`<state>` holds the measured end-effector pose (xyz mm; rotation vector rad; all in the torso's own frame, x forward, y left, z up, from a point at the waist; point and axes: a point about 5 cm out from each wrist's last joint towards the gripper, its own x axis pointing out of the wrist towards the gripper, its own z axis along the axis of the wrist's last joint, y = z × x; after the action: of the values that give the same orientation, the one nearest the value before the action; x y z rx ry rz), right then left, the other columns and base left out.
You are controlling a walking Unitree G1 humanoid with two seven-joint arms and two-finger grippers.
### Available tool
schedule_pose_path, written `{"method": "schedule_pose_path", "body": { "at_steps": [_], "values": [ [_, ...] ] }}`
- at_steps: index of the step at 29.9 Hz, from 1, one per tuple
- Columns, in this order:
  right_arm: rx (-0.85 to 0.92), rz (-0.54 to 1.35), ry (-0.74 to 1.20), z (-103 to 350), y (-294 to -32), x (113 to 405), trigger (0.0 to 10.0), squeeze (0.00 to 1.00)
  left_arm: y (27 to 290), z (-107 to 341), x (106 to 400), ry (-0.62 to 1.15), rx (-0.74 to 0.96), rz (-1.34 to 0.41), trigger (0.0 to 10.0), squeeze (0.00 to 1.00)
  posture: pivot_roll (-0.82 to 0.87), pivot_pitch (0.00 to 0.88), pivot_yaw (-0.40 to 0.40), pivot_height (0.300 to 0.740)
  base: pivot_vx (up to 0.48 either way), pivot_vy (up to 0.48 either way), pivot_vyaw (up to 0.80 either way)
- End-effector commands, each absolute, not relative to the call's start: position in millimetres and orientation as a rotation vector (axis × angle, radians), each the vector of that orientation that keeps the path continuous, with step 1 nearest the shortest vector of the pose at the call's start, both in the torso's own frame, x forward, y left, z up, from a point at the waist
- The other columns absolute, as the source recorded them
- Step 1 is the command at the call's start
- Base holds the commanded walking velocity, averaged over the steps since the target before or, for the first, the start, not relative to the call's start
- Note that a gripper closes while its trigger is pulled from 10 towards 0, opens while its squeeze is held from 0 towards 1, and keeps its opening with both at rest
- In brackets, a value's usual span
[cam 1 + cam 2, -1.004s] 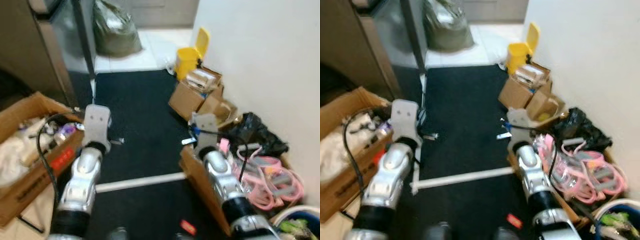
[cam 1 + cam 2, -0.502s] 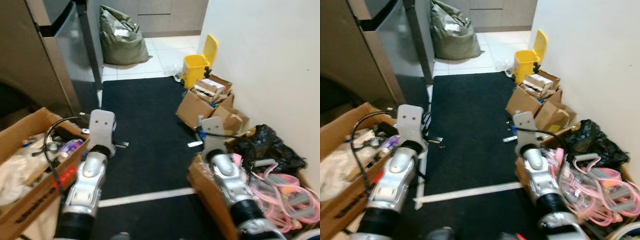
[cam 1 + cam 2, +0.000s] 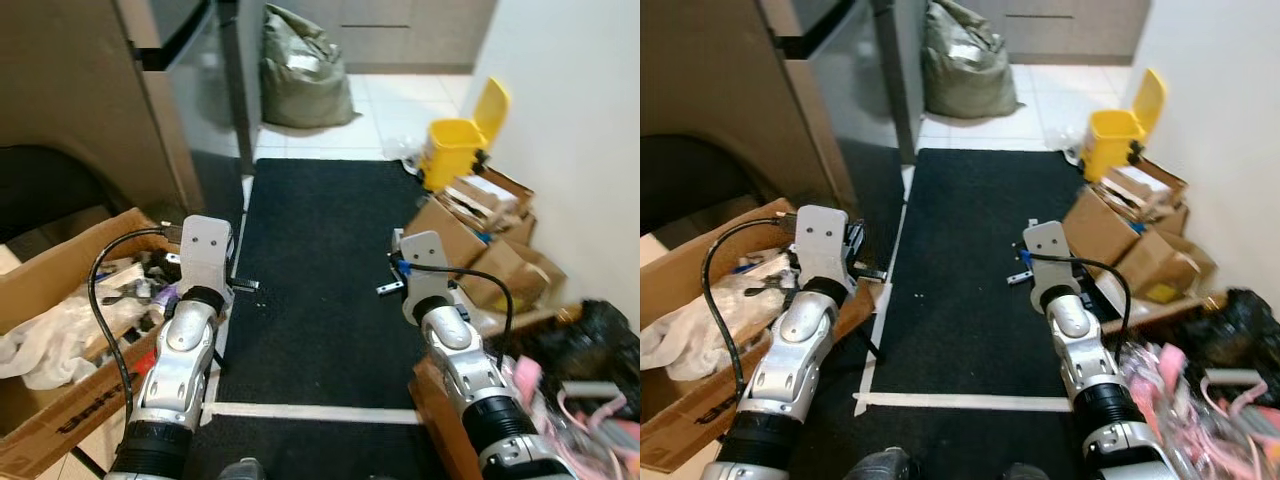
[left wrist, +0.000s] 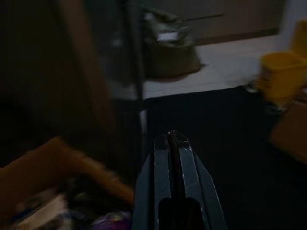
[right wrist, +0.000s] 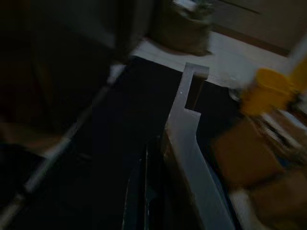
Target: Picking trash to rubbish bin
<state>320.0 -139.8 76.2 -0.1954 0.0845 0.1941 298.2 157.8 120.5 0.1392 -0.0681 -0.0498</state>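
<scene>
Two silver arms reach forward over a black mat (image 3: 320, 260) that runs down the middle of the floor, and everything else can be placed against that mat; the left gripper (image 4: 175, 143) hovers over the mat's left edge with its two black fingers pressed together, no gap showing between them and nothing in their grasp; the right gripper (image 5: 192, 84) hangs over the mat's right half, its black fingers narrow and closed on nothing, with a flat grey metal hook fixed beside them that sticks out past the fingertips, its outer end notched; seen from the head, that hook's end (image 3: 388, 288) shows just beside the right wrist, above the mat. Just off the mat's far right corner stands the yellow rubbish bin (image 3: 452, 153), its lid tipped up and open, on the pale tiled floor (image 3: 385, 100); it is well apart from both grippers. Along the mat's right edge, nearer than the bin, lie several brown cardboard boxes (image 3: 470, 235), and nearer still a black bag (image 3: 1240, 330) and a tangle of pink cord (image 3: 1180, 375). Off the mat's left edge sits a large open cardboard box (image 3: 75, 330) holding white cloth and mixed clutter; beyond the mat's far end slumps a grey-green sack (image 3: 300, 70); a white strip of tape (image 3: 310, 412) crosses the mat's near end.
</scene>
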Motion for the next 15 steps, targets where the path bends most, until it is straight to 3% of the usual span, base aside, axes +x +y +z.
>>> {"method": "schedule_pose_path", "body": {
  "at_steps": [1, 15],
  "values": [
    [-0.206, 0.191, 0.09, 74.8, -141.7, 318.9, 10.0, 0.0, 157.5, 118.7, 297.1, -0.058, 0.147, -0.054, 10.0, 0.0, 0.04, 0.025, -0.028, 0.74, 0.296, 0.0, 0.65],
    [-0.207, 0.192, 0.091, 74.0, -140.7, 318.1, 10.0, 0.0, 157.8, 119.4, 296.8, -0.056, 0.149, -0.056, 10.0, 0.0, 0.05, 0.033, -0.026, 0.74, 0.299, 0.0, 0.65]
  ]
}}
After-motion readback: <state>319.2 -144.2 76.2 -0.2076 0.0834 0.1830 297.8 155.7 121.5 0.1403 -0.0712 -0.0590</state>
